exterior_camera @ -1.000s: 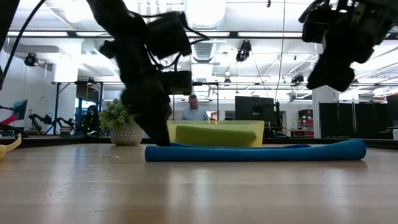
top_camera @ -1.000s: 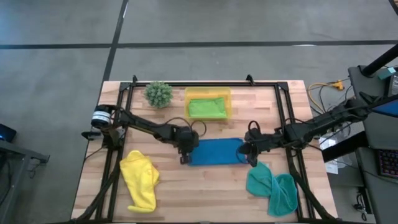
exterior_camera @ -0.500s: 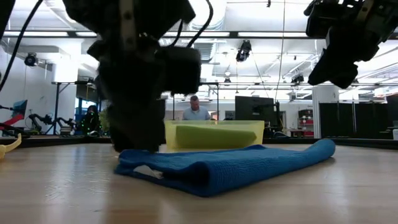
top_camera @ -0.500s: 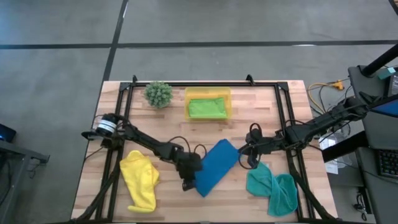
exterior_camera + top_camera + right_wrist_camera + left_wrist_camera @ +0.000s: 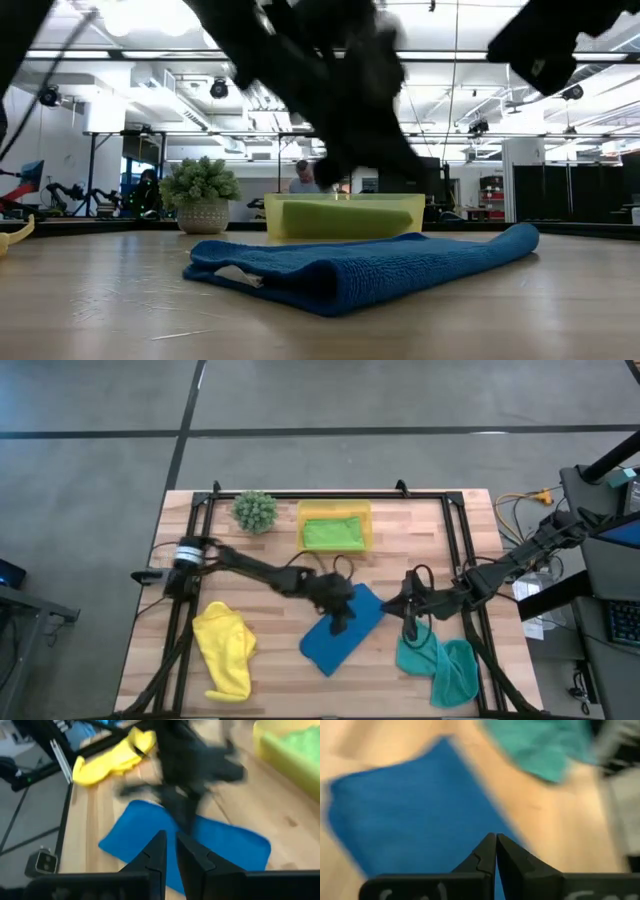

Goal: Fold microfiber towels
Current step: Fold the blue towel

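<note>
High view: yellow tray (image 5: 366, 526) holds the lime green towel (image 5: 333, 534); left gripper (image 5: 343, 622) pinched closed, empty; right gripper nearly closed.

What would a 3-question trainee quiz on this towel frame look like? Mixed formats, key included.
1. True or false: the green towel lies inside the yellow tray.
2. Which towel lies nearest the right gripper? A) yellow towel B) teal towel C) green towel
3. Fill in: the left gripper is over the ____ towel, its fingers together.

Key: 1 true; 2 B; 3 blue.
</note>
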`<state>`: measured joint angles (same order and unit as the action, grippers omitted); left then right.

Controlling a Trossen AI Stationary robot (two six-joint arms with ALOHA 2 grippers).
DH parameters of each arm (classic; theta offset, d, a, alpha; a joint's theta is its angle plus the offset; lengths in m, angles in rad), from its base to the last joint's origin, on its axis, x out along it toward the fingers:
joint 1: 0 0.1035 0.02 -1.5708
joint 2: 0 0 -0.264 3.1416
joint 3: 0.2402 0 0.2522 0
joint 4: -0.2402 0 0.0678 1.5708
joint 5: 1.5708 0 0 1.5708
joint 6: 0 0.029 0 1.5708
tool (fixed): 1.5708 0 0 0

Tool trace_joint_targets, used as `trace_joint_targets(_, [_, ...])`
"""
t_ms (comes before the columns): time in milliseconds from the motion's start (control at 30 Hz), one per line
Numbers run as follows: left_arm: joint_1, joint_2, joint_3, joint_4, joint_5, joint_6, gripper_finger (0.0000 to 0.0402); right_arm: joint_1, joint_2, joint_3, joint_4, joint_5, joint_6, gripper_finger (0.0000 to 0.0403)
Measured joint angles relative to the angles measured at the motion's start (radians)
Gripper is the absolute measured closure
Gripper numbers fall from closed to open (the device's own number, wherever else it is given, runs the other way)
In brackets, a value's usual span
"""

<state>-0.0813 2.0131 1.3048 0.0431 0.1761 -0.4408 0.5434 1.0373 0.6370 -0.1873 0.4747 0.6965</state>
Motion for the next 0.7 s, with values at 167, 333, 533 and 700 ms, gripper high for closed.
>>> trace_joint_targets(167, [0.066,0.158,0.145,-0.010,-0.007,0.084,0.0401,0.058,-0.003,0.047,-0.002,0.145,0.019,0.0369])
trace_joint_targets(333, [0.076,0.225,0.249,-0.101,-0.033,0.146,0.0401,0.102,-0.004,0.095,-0.016,0.214,0.010,0.0369])
trace_joint_targets(533, [0.068,0.219,0.284,-0.285,-0.172,0.188,0.0401,0.134,-0.003,0.118,-0.046,0.263,0.010,0.0369])
trace_joint_targets(700, [0.053,0.198,0.291,-0.421,-0.317,0.184,0.0401,0.132,-0.003,0.117,-0.050,0.271,0.003,0.0369])
